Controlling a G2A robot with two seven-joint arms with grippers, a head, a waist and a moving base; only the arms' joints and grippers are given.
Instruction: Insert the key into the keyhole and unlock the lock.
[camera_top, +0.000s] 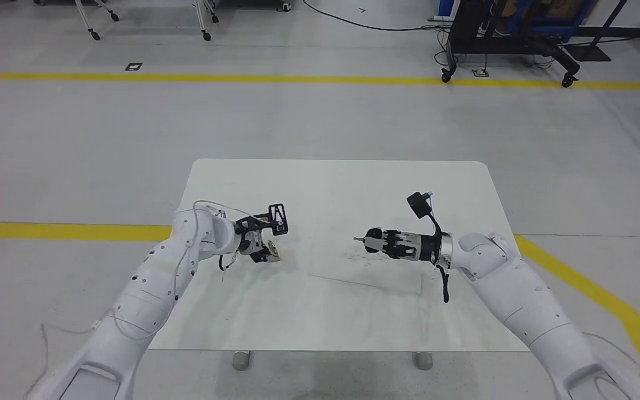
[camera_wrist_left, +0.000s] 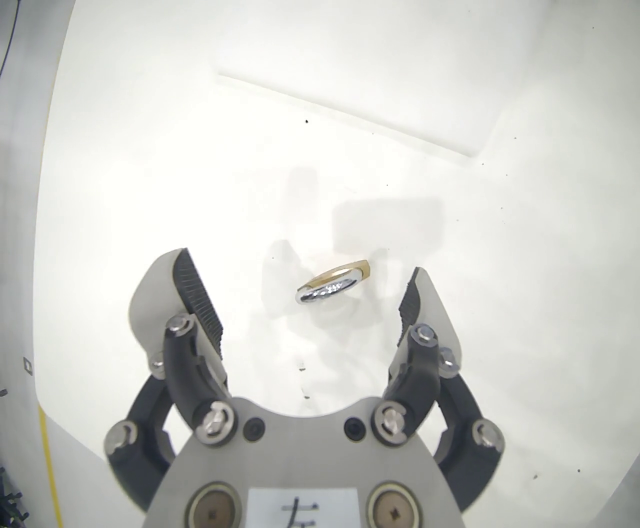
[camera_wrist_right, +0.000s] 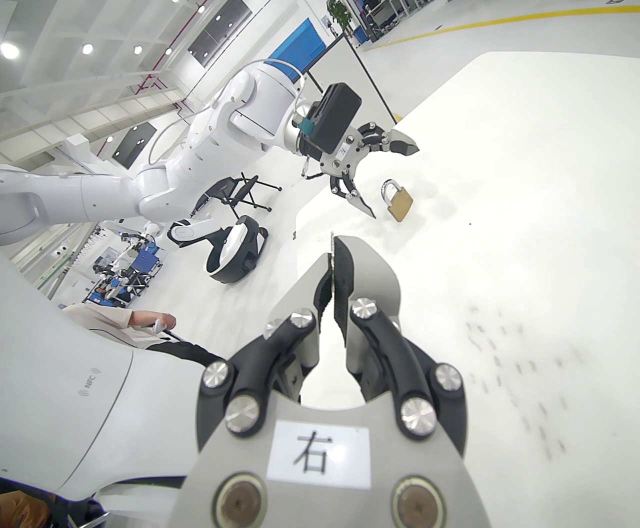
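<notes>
**Right gripper (camera_wrist_right: 334, 260).** The ribbed black pads (camera_wrist_right: 345, 285) are pressed together on a thin silver metal key (camera_wrist_right: 332, 243). Its tip projects just past the fingertips. In the top view this gripper (camera_top: 364, 241) sits right of the frame's centre, over the table. The key (camera_top: 357, 240) points toward the left of the frame.

**Left gripper (camera_wrist_left: 300, 265).** The fingers (camera_wrist_left: 197, 295) are spread wide with nothing between the pads. A brass padlock with a silver shackle (camera_wrist_left: 334, 285) lies on the table just beyond the fingertips. It is in line with the gap between them and touches neither. From this wrist camera it is seen nearly edge-on.

**Padlock, other views.** The right wrist view shows the padlock (camera_wrist_right: 398, 201) resting on the table surface, with the shackle looped into the body. It is close beside one fingertip of the open left gripper (camera_wrist_right: 391, 180), and a small gap separates them. In the top view the left gripper (camera_top: 268, 235) is left of the frame's centre. The padlock (camera_top: 273, 256) shows as a small tan spot at its fingertips.

**Surroundings.** Both grippers are over a white rectangular table with rounded corners (camera_top: 330, 185), in the middle of the top view. They are well apart, with bare tabletop between them. The key and padlock are likewise well apart, so the key is not in the keyhole.
</notes>
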